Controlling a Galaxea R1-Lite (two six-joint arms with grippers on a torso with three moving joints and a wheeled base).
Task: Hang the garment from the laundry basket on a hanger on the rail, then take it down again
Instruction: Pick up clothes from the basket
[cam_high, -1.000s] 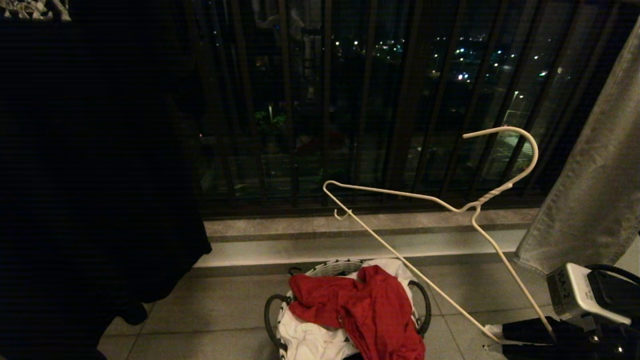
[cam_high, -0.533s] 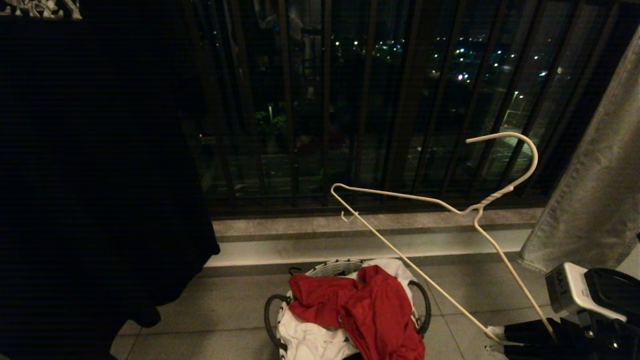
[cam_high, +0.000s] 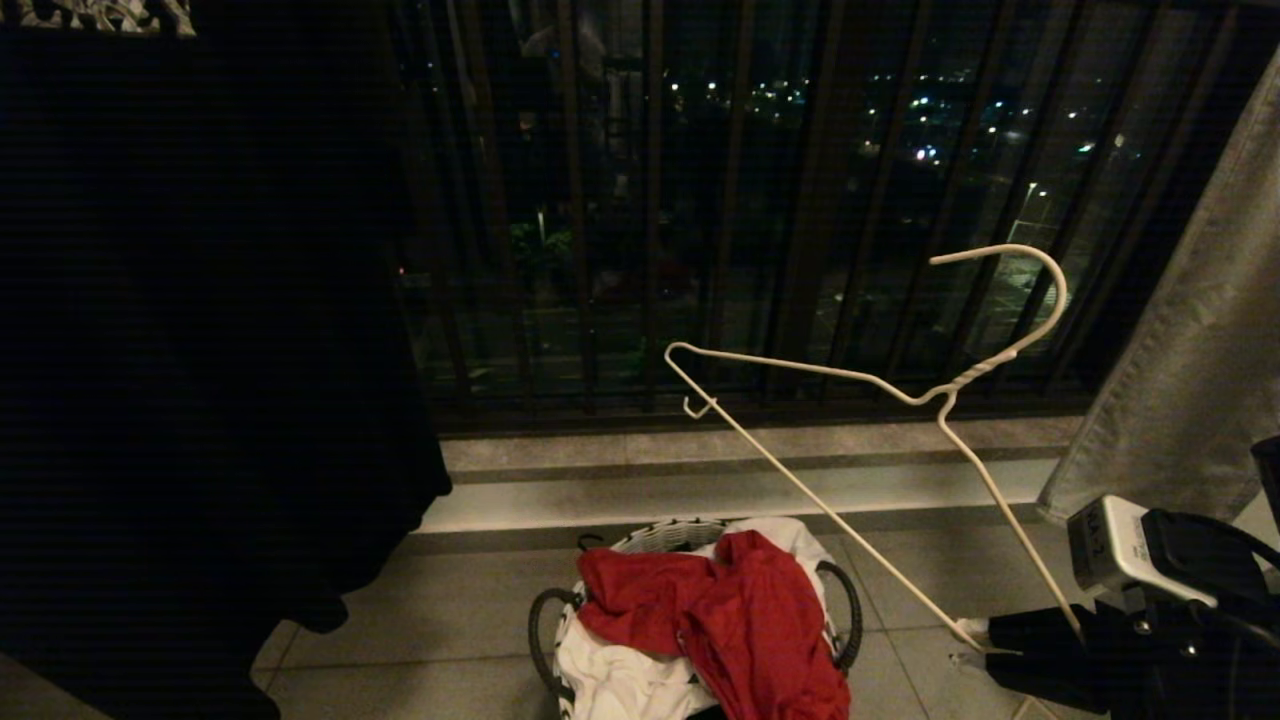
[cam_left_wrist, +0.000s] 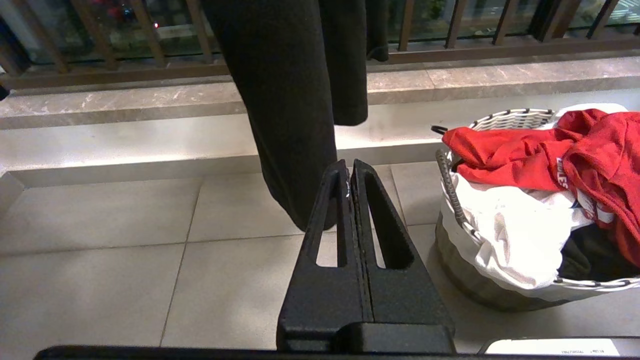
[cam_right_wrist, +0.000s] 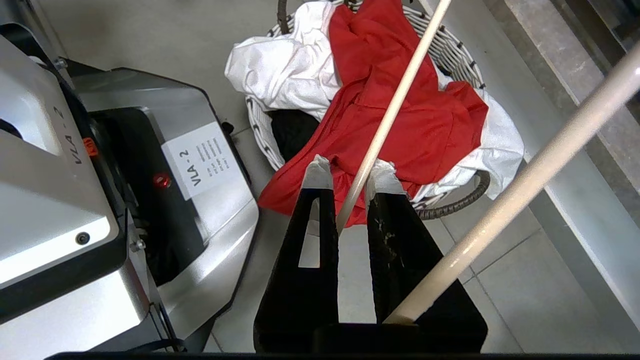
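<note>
The red garment (cam_high: 740, 610) lies crumpled on top of the laundry basket (cam_high: 668, 531), a small round basket on the floor tiles, low in the middle of the head view. My right gripper (cam_high: 968, 645), to the basket's right, is shut on the lower corner of the white wire hanger (cam_high: 975, 373). The hanger slants up with its hook toward the railing. In the right wrist view the hanger (cam_right_wrist: 400, 95) wire runs between the white-tipped fingers of the right gripper (cam_right_wrist: 350, 172), above the garment (cam_right_wrist: 430, 120). My left gripper (cam_left_wrist: 348, 167) is shut and empty, left of the basket (cam_left_wrist: 505, 120). The rail is out of view.
A black T-shirt (cam_high: 200, 350) hangs at the left and grey cloth (cam_high: 1190, 350) at the right. A dark balcony railing (cam_high: 650, 200) stands over a stone ledge (cam_high: 700, 470) behind the basket. White cloth (cam_left_wrist: 515, 220) lies under the garment. My own base (cam_right_wrist: 100, 200) sits beside the basket.
My right gripper has shifted a little left and up, carrying the hanger with it. The hanging black T-shirt's edge has drifted slightly right. The basket and garment have not moved.
</note>
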